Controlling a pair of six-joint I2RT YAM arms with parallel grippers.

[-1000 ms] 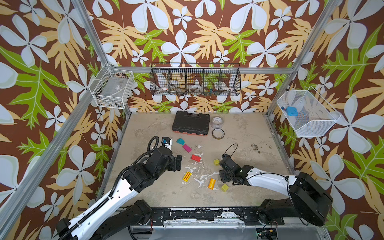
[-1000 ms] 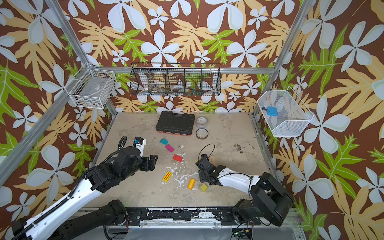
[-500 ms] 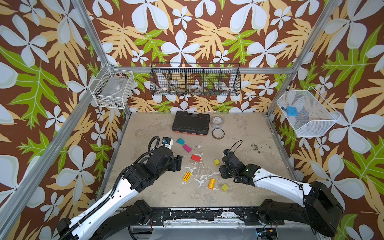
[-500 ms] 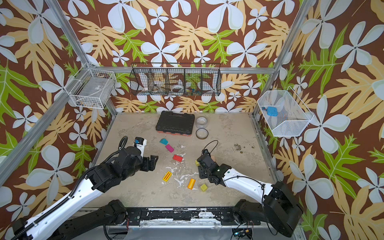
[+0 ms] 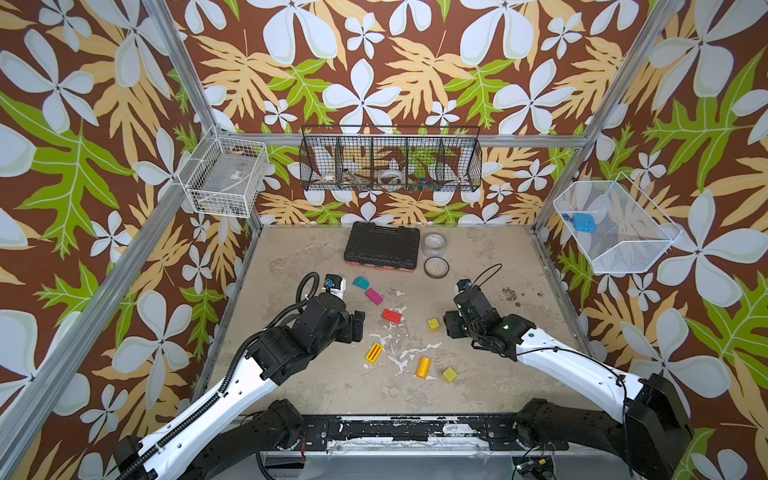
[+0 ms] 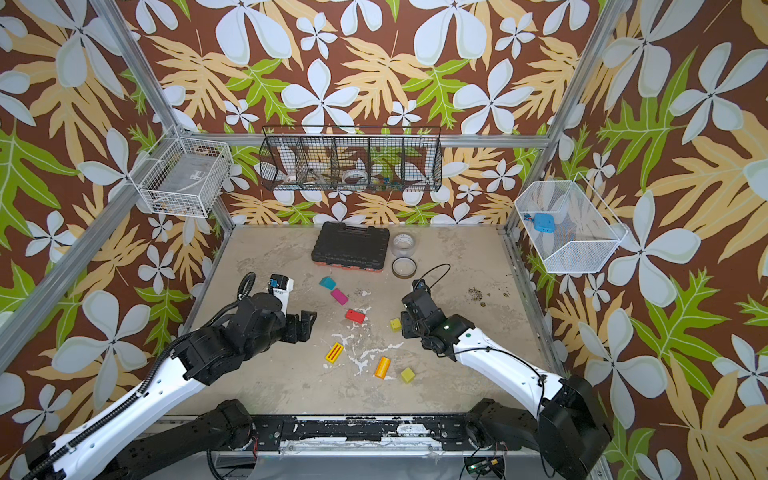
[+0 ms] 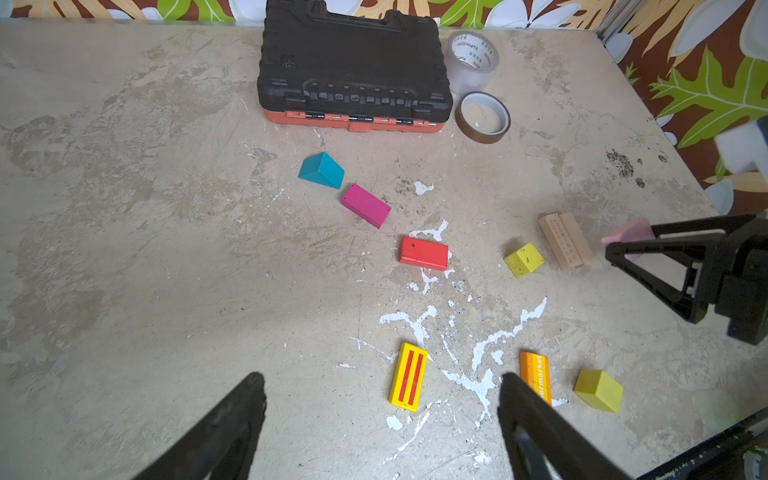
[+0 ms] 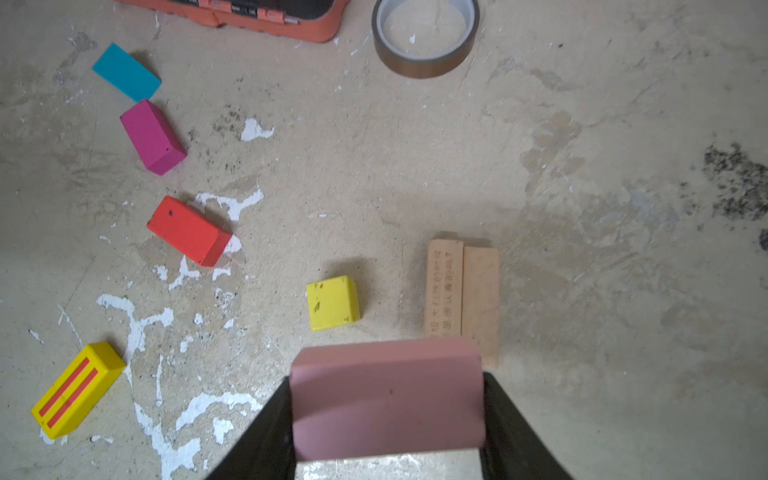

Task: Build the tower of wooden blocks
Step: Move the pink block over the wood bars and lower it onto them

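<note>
My right gripper [image 8: 386,380] is shut on a pink block [image 8: 386,399], held well above the table beside two plain wood bars [image 8: 461,291] lying side by side. In a top view the right gripper [image 5: 451,326] covers that block. Loose wood blocks lie between the arms: a teal wedge [image 5: 360,282], magenta [image 5: 374,296], red [image 5: 392,316], a yellow-green cube [image 5: 433,324], a striped yellow brick [image 5: 374,353], an orange cylinder [image 5: 423,367] and another cube [image 5: 449,375]. My left gripper [image 5: 356,326] [image 7: 380,378] is open and empty, above the striped brick. No tower is in view.
A black tool case [image 5: 381,248] and two tape rolls [image 5: 435,255] sit at the back of the table. Wire baskets hang on the left wall [image 5: 226,183], back wall [image 5: 390,160] and right wall [image 5: 615,226]. White paint splashes mark the table [image 5: 291,266] near the middle.
My right arm has stretched out and carried the pink block a little toward the back, next to the wood bars. The left arm has not moved.
</note>
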